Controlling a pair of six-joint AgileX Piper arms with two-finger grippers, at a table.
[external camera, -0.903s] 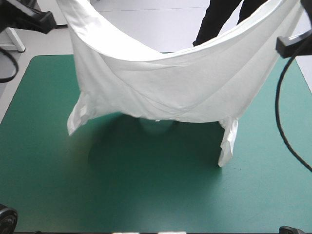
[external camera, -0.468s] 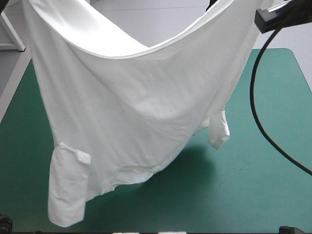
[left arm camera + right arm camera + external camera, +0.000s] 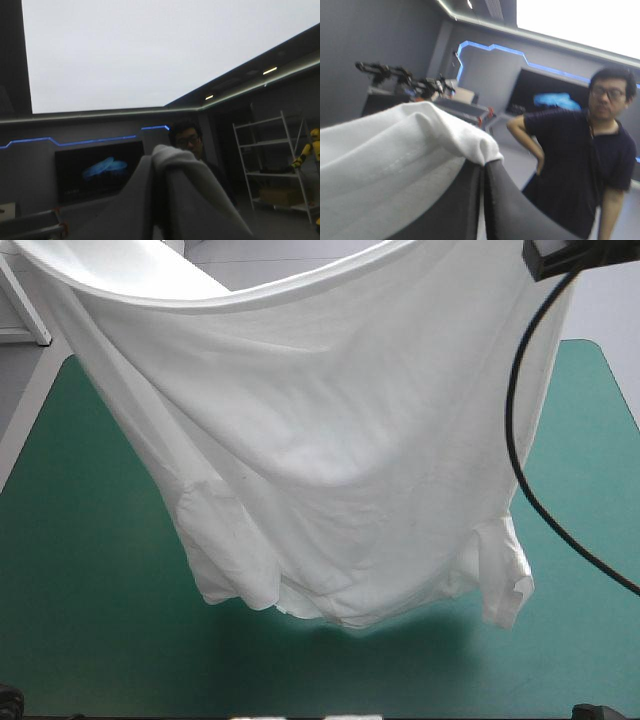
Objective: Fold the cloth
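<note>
The white T-shirt hangs spread in the air over the teal-green table, held up by two corners of one edge. Its sleeves dangle at the low end, just above the cover. In the left wrist view my left gripper is raised and shut on the T-shirt, a white fold bunched over its tip. My right gripper is likewise raised and shut on the T-shirt, which drapes away to one side of the fingers. Neither gripper's fingers show in the high view.
The teal-green cover shows on both sides of the hanging shirt and along the near edge. The shirt's shadow falls on the cover under its low end.
The shirt has come nearer and higher and now fills more of the high view. Its low end swung toward the near left, then back to the middle. Both grips held.
</note>
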